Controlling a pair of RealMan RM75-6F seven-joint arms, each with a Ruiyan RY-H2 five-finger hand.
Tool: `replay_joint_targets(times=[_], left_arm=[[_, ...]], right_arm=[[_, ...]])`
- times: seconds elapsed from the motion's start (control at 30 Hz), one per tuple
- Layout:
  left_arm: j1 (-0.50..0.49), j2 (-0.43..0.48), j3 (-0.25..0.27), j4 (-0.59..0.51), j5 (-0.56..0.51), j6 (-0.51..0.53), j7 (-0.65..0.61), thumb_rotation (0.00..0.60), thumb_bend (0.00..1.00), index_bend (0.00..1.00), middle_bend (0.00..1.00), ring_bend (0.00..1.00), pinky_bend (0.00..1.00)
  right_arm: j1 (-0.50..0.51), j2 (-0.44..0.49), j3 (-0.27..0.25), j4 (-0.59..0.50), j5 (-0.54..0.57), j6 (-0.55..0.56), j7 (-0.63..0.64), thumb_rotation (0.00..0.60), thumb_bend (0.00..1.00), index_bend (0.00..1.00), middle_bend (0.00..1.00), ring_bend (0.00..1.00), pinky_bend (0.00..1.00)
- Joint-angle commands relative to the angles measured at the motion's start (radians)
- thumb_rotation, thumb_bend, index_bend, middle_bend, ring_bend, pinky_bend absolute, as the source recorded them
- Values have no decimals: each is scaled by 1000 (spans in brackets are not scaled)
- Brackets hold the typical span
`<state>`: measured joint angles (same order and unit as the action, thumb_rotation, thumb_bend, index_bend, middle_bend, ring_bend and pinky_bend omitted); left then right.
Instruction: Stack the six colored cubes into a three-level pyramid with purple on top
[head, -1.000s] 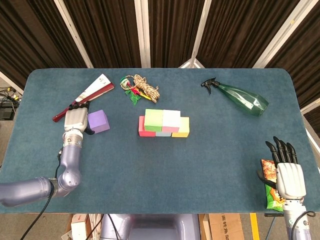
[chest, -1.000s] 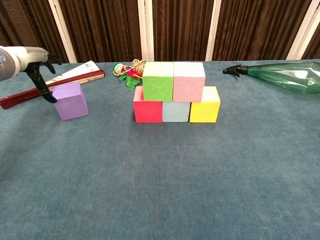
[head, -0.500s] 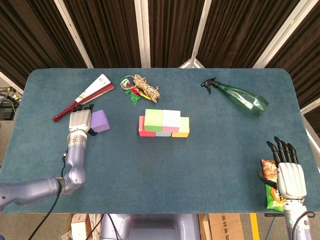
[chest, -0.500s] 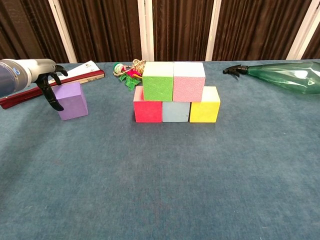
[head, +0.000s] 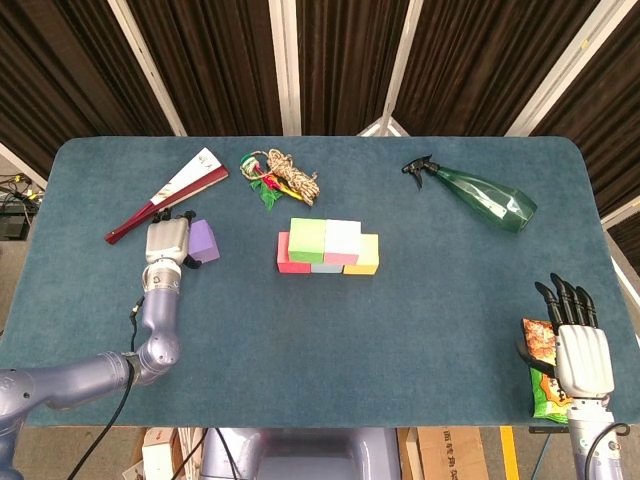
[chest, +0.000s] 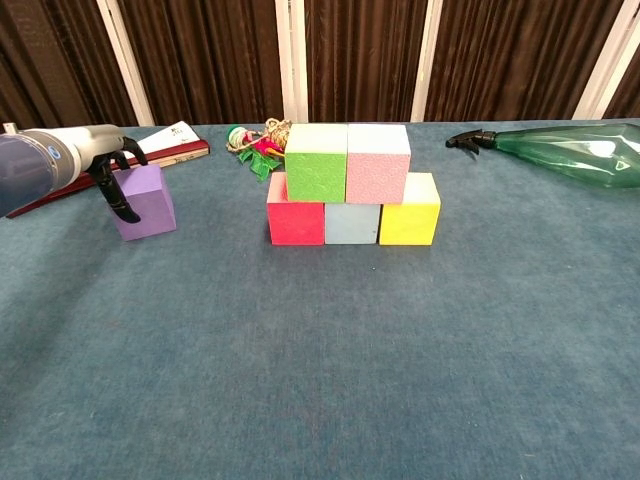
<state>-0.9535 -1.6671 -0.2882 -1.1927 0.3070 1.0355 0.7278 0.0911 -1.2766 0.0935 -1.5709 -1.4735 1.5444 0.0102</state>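
The purple cube (head: 205, 240) (chest: 146, 201) stands on the table, left of the stack. My left hand (head: 168, 240) (chest: 112, 172) is over its left side. Its dark fingers (chest: 124, 201) hang spread in front of the cube's left face, and I see no closed grip. The stack has a red cube (chest: 296, 221), a grey-blue cube (chest: 352, 224) and a yellow cube (chest: 409, 216) in a row, with a green cube (chest: 316, 163) and a pink cube (chest: 377, 164) on top. My right hand (head: 581, 350) lies open with straight fingers at the front right, far from the cubes.
A folded fan (head: 168, 193) lies behind the left hand. A rope bundle (head: 281, 177) sits behind the stack. A green spray bottle (head: 482, 199) lies at the back right. A snack bag (head: 543, 383) lies beside the right hand at the table's edge.
My left hand has moved right and come over the purple cube, its fingers now hanging down at the cube's left face. The cube and the right hand have stayed put.
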Motion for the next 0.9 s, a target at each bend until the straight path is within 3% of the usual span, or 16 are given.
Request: replay_joint_targets(times=[0.03, 0.77, 0.9], left_arm=[[3, 1, -9, -2, 3, -2, -3, 600, 223, 181, 251, 0, 0], [11, 14, -43, -20, -9, 2, 30, 600, 221, 248, 313, 0, 0], [9, 14, -48, -21, -10, -1, 36, 600, 307, 292, 357, 0, 1]], right_arm=[[-1, 0, 1, -2, 1, -2, -2, 600, 250, 138, 51, 51, 0], [-5, 5, 12, -21, 25, -24, -8, 600, 249, 138, 51, 51, 0], [-5, 4, 14, -21, 26, -25, -6, 600, 250, 138, 51, 51, 0]])
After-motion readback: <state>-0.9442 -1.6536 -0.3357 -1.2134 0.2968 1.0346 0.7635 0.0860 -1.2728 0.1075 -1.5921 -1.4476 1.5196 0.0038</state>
